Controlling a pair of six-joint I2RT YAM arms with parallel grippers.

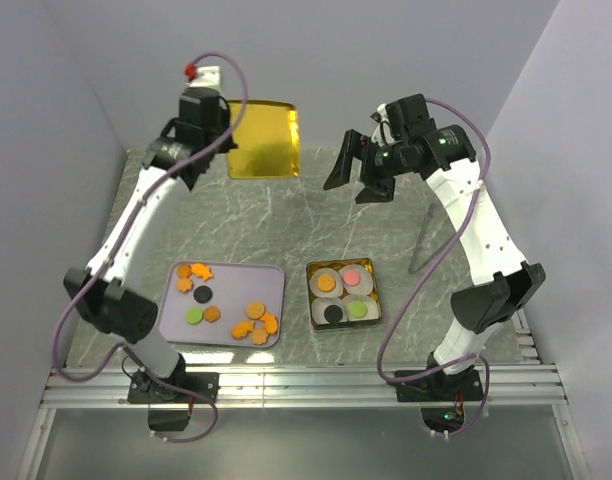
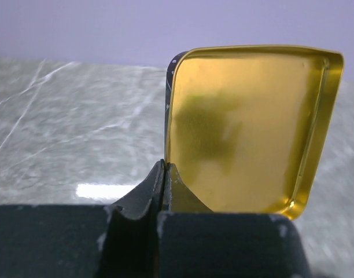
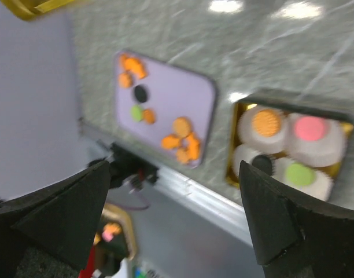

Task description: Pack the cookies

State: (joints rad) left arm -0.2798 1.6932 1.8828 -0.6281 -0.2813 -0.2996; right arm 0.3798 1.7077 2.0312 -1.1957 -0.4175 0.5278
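Observation:
Loose cookies (image 1: 254, 322), mostly orange with one black (image 1: 202, 293) and one green, lie on a lavender tray (image 1: 226, 275). A gold tin (image 1: 374, 296) beside it holds white paper cups with an orange (image 1: 327, 283), a pink, a black and a green cookie. My left gripper (image 1: 218, 125) is at the far back, shut on the edge of the gold lid (image 1: 266, 140); the left wrist view shows the gripper (image 2: 165, 174) pinching the lid (image 2: 246, 127) upright. My right gripper (image 1: 356, 172) hovers open and empty above the table behind the tin. In the right wrist view the gripper (image 3: 174, 197) is over the tray (image 3: 171, 92) and tin (image 3: 238, 168).
A thin grey metal tool (image 1: 423, 245) lies on the marble table to the right of the tin. Grey walls close in the back and both sides. A metal rail (image 1: 306, 380) runs along the near edge by the arm bases.

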